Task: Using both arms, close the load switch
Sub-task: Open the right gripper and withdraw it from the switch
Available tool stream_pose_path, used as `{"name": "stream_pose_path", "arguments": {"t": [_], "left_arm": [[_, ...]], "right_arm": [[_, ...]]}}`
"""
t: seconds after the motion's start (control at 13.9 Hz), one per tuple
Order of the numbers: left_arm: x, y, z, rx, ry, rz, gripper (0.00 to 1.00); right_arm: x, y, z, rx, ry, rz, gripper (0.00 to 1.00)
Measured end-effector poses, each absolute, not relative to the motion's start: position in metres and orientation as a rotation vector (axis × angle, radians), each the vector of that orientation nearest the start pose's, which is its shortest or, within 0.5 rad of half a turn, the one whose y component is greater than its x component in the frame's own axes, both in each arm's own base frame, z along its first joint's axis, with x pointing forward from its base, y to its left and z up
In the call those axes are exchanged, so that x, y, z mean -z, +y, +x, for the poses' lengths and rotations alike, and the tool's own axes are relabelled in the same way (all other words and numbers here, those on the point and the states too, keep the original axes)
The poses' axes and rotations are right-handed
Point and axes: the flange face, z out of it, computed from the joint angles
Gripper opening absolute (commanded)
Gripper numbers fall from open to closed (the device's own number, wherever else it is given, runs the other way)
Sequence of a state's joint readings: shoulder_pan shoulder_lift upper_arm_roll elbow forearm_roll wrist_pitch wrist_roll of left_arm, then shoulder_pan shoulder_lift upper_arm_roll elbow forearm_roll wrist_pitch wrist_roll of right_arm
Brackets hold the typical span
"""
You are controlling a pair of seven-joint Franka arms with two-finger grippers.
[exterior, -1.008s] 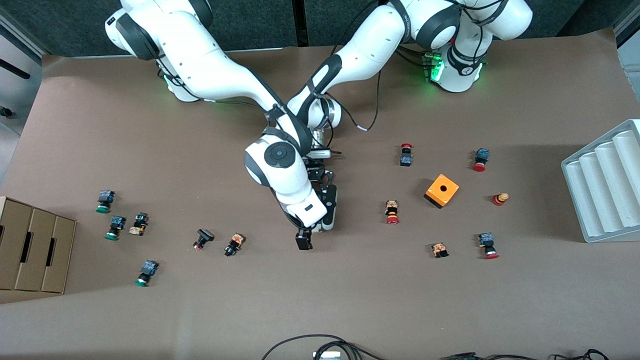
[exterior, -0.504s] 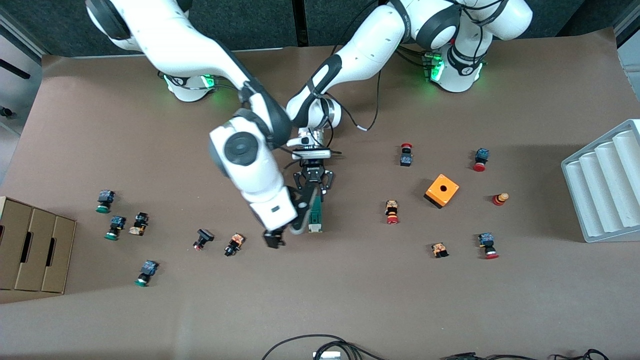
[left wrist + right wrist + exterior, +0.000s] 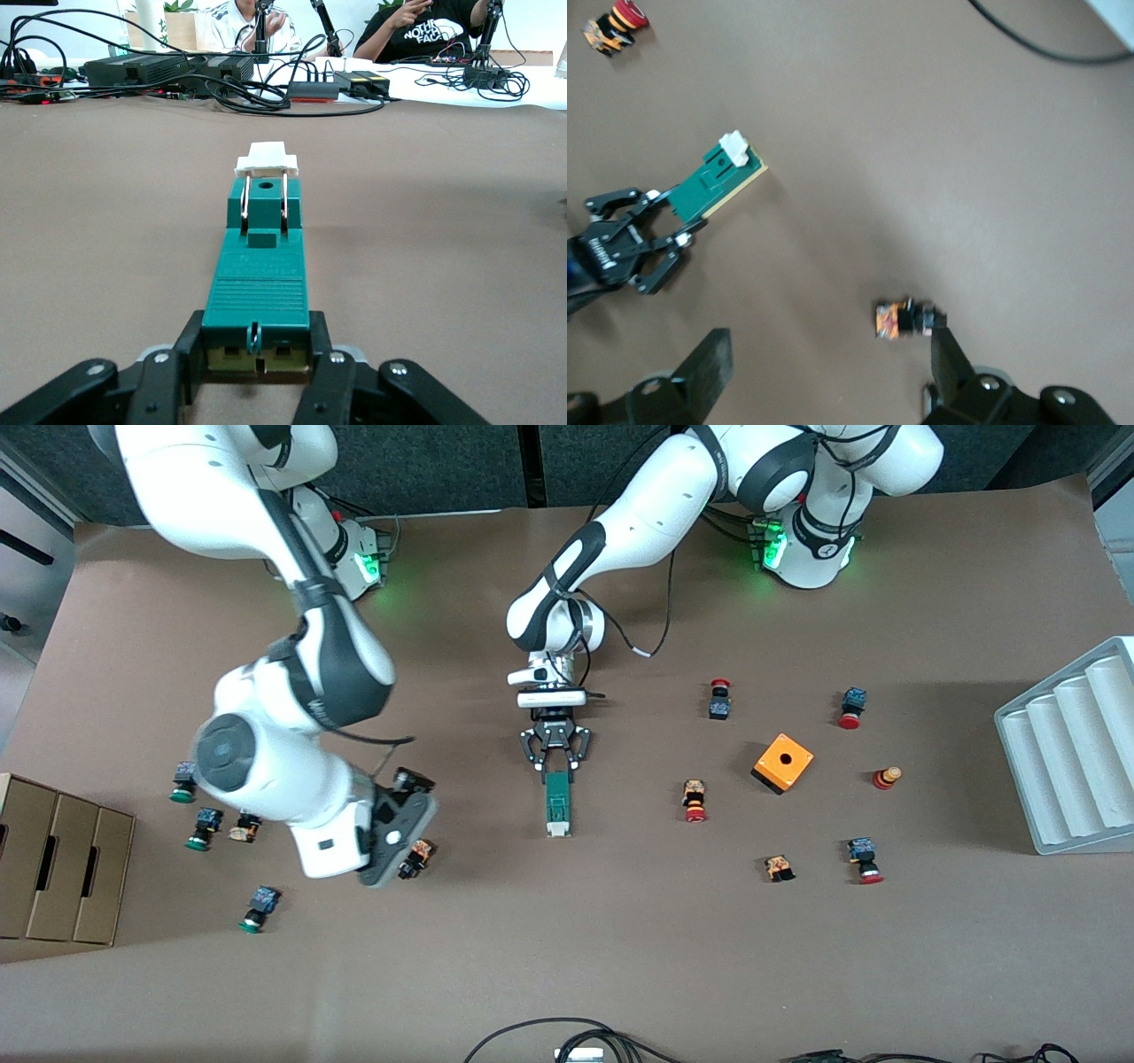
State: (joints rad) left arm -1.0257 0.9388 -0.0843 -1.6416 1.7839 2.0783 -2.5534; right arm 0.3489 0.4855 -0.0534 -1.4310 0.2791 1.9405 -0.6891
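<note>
1. Right gripper [image 3: 390, 850]: you see it spread wide, holding nothing, raised over a small orange-and-black push button [image 3: 416, 857] toward the right arm's end of the table.
2. Load switch [image 3: 557, 804]: mid-table, lying flat, white slider toward the front camera.
3. Left gripper [image 3: 556, 764]: you find it clamped on the switch's green end.

The load switch [image 3: 257, 283] is moulded in matt green plastic, ribbed on top, with a smooth white plastic slider [image 3: 266, 159]. The table [image 3: 620, 939] is covered in matt brown paper; glossy white shells clad both arms [image 3: 292, 691].
</note>
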Motion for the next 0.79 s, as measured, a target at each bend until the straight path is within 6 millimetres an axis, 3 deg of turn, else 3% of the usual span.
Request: {"name": "stream_pose_path", "arguments": {"t": [0.29, 0.58, 0.79], "left_arm": [[-0.067, -0.562, 0.340, 1.762, -0.073, -2.596, 0.32], [-0.067, -0.562, 0.340, 1.762, -0.073, -2.596, 0.32], [-0.067, -0.562, 0.340, 1.762, -0.073, -2.596, 0.32]], "right_arm": [[-0.422, 0.157, 0.677, 0.066, -1.084, -2.649, 1.00], [-0.446, 0.131, 0.676, 0.073, -0.914, -2.709, 1.00], [-0.461, 0.114, 0.673, 0.062, -0.690, -2.772, 1.00]]}}
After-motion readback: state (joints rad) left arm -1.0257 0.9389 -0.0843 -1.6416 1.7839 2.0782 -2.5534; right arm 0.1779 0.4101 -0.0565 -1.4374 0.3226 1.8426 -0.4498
